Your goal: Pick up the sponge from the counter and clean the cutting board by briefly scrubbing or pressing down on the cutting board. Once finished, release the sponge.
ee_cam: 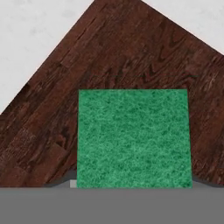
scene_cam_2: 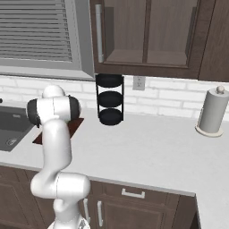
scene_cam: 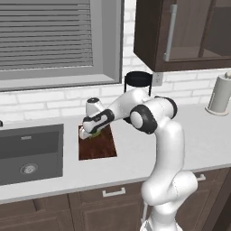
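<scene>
Kitchen table (scene_cam: pixel 135 149), pale, sink at left of frame. Board (scene_cam: pixel 97 145) at centre-left. Pincer (scene_cam: pixel 89 132) low over board's upper left corner, closed on sponge (ee_cam: pixel 133 138). Sponge likely light, soft, compressible; best gripped across short sides, mid-height. Board stiff, flat.

I get flat, even, rendered light in all my views, bright enough, with no single source I can make out. The desk (scene_cam: pixel 135 153) reads pale with no glare. Shadows are faint: a soft dark patch under the arm over the cutting board (scene_cam: pixel 97 146). The base views look slightly soft and coarse. The hand view is sharp; the sponge (ee_cam: pixel 133 138) shows clear grain.
</scene>
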Controlling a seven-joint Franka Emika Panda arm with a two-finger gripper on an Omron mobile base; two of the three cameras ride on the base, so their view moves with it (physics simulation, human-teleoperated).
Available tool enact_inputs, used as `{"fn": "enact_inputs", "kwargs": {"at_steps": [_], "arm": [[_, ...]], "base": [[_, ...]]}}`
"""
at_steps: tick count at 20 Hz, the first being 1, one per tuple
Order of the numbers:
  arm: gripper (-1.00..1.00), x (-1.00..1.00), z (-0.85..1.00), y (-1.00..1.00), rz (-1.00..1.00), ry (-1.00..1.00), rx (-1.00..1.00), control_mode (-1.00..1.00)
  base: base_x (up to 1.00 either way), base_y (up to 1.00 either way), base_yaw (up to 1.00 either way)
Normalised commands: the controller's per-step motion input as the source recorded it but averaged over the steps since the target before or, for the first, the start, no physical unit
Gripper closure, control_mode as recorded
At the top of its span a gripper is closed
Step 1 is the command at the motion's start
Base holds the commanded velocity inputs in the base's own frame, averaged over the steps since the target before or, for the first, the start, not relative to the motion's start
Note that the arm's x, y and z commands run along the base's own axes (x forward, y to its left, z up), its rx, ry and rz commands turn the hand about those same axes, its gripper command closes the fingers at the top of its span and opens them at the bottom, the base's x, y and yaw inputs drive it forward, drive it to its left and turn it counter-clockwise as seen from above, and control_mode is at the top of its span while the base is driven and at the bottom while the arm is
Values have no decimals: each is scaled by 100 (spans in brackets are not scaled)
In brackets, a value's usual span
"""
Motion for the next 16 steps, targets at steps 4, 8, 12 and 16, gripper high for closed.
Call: {"fn": "enact_inputs", "kwargs": {"at_steps": [4, 8, 12, 16], "arm": [[100, -94, 0, 0, 0, 11, 0, -100], [100, -100, 0, 0, 0, 8, 0, -100], [100, -100, 0, -1, 0, 4, 0, -100], [100, -60, 1, -26, 0, 1, 0, -100]], "base": [[0, 0, 0], [0, 0, 0], [0, 0, 0], [0, 0, 0]]}}
